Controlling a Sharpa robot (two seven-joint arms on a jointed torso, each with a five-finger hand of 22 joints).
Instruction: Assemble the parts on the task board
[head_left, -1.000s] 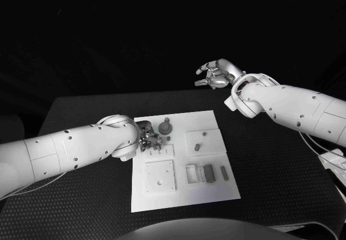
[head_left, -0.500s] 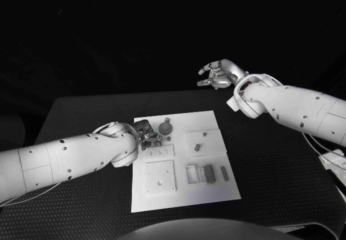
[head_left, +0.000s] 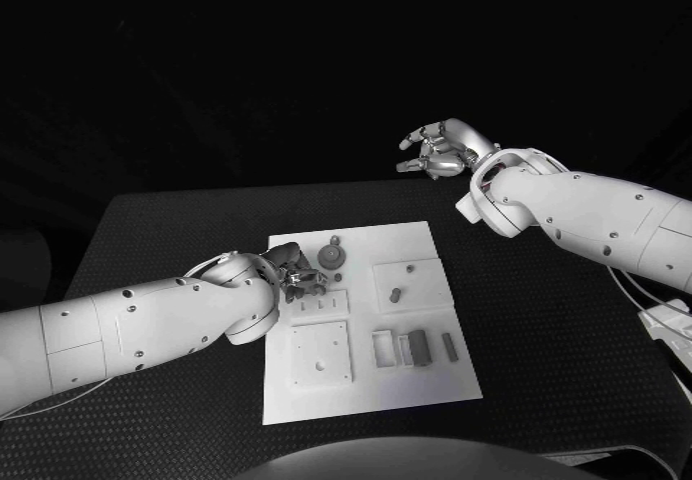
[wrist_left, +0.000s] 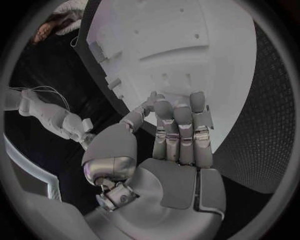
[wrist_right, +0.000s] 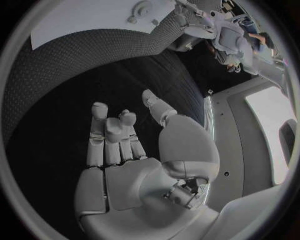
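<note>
Black table (head_left: 159, 225), task board (head_left: 418, 380): left hand (head_left: 296, 276) hovers over parts (head_left: 333, 257), apparently holding one; next, release it. Right hand (head_left: 437, 148) raised, unclenched.

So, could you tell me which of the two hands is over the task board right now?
The left hand: it hovers at the left edge of the task board, near the round part. The right hand is raised beyond the table's far edge, holding nothing.

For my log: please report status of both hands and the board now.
Left hand over task board left edge, grasp unclear. Right hand open, raised beyond the table. Nothing in the way.
</note>
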